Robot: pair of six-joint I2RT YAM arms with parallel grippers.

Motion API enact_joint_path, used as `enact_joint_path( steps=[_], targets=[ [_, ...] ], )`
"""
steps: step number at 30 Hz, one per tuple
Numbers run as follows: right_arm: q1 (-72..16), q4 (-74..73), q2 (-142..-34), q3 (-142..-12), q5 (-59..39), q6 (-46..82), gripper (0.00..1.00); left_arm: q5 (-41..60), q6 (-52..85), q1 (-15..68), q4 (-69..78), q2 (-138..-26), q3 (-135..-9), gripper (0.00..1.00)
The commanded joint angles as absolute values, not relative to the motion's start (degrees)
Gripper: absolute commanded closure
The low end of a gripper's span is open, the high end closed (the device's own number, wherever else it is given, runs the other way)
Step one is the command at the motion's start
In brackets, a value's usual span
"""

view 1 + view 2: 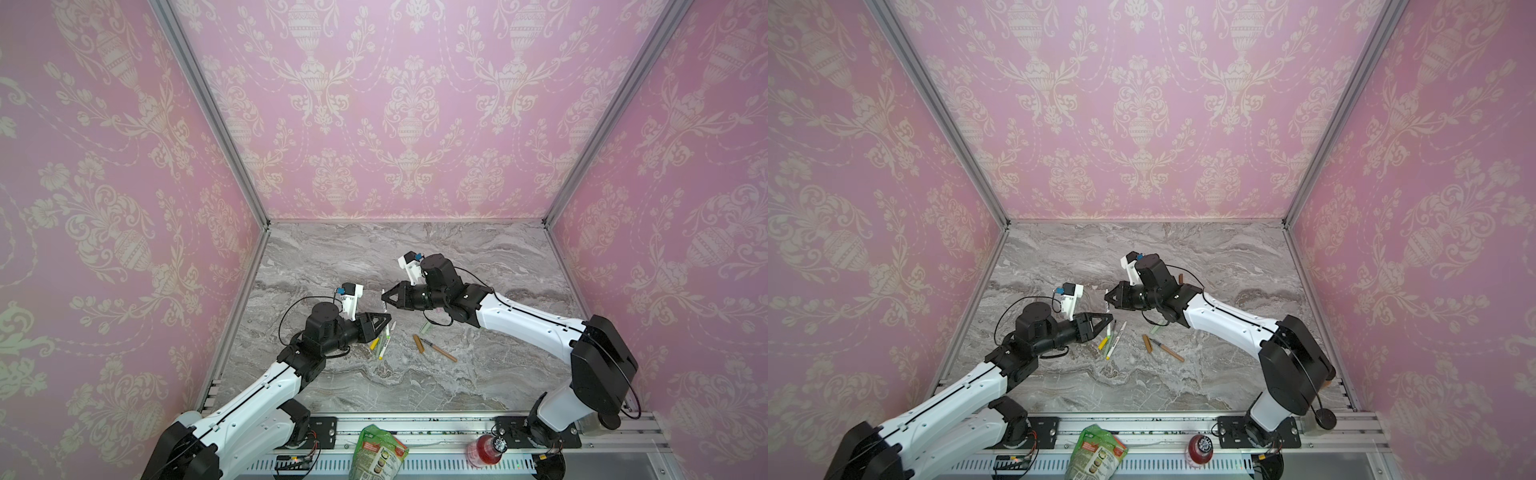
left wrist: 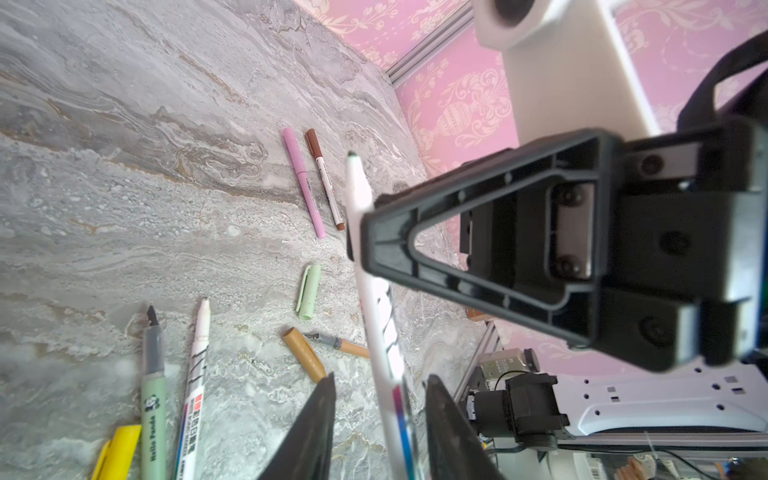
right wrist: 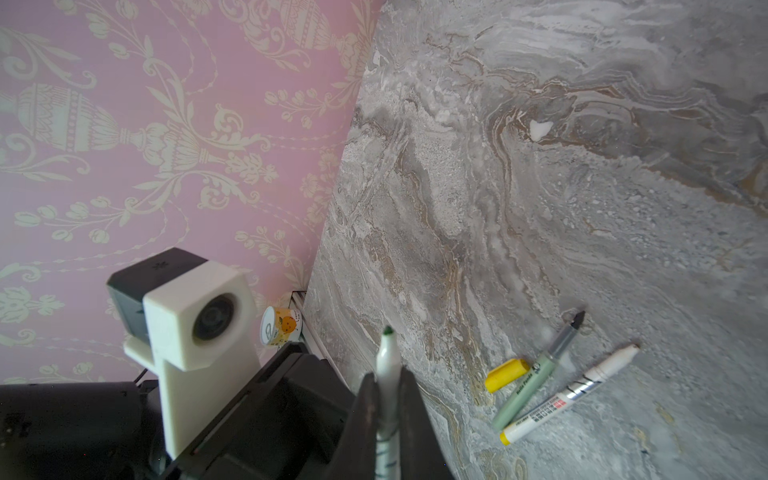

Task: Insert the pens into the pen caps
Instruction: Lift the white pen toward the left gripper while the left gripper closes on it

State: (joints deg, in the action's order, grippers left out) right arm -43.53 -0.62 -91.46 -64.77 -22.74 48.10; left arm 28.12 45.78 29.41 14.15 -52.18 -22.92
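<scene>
The right gripper (image 3: 388, 382) is clamped on a white pen (image 3: 388, 361). Its two fingers (image 3: 365, 415) press the barrel from both sides, and the dark green tip (image 3: 388, 331) pokes out past the fingertips.

The other end of this pen runs down between the fingers (image 2: 316, 424) of the left gripper (image 2: 381, 376). These stand apart, one on each side of the barrel. There is a clear gap at one finger and only a sliver at the other.

In both top views the two grippers meet nose to nose above the marble table (image 1: 478, 386).

The remaining pieces lie on the table, well clear of both sets of fingers:
- A pale green cap (image 2: 308, 291) and a tan cap (image 2: 303, 353), with an uncapped tan pen (image 2: 345, 344) lying just beside the tan cap.
- A green pen (image 2: 153, 395), a white paint marker (image 2: 195, 374) and a yellow cap (image 2: 118, 453), lying together.
- A pink pen (image 2: 303, 183) and a brown-capped pen (image 2: 324, 178), lying side by side beyond the left gripper's fingertips.
</scene>
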Motion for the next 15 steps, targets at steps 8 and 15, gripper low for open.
enact_joint_path(
  steps=[8,15],
  targets=[
    [-43.77,-0.43,-88.88,-64.34,-22.20,47.90,0.93,26.83,45.74,29.36,16.90,-53.03,-23.37,0.83],
    [-43.77,0.20,-90.63,-66.80,-22.86,48.11,0.93,27.16,46.40,29.36,18.72,-54.82,-22.81,0.61]
  ],
)
